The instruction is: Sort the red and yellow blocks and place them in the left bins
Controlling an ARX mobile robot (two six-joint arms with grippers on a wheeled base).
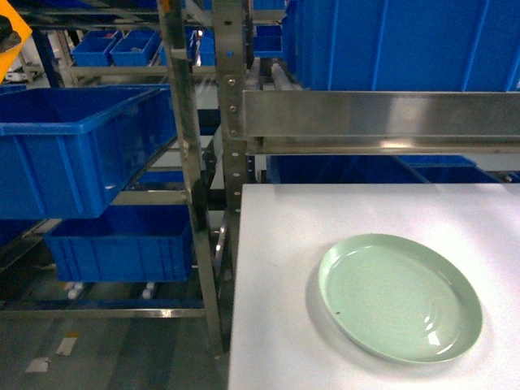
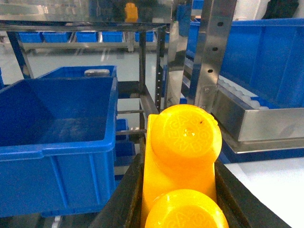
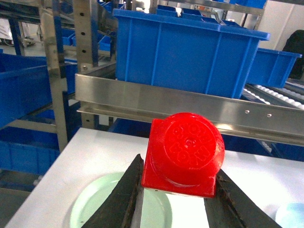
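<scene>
My left gripper (image 2: 179,164) is shut on a yellow block (image 2: 183,142) with two round studs, pinched between its black fingers (image 2: 124,192). It hangs just right of an open blue bin (image 2: 57,137). My right gripper (image 3: 179,167) is shut on a red block (image 3: 185,154) with one round stud, held above a pale green plate (image 3: 92,206) on the white table (image 3: 85,152). In the head view neither gripper shows; two blue bins sit on the left rack, an upper one (image 1: 73,154) and a lower one (image 1: 122,244).
A steel rack post (image 1: 191,162) stands between the left bins and the white table (image 1: 276,244). A steel shelf rail (image 1: 374,118) with large blue bins (image 1: 406,41) above it crosses behind the table. The green plate (image 1: 398,296) lies on the table.
</scene>
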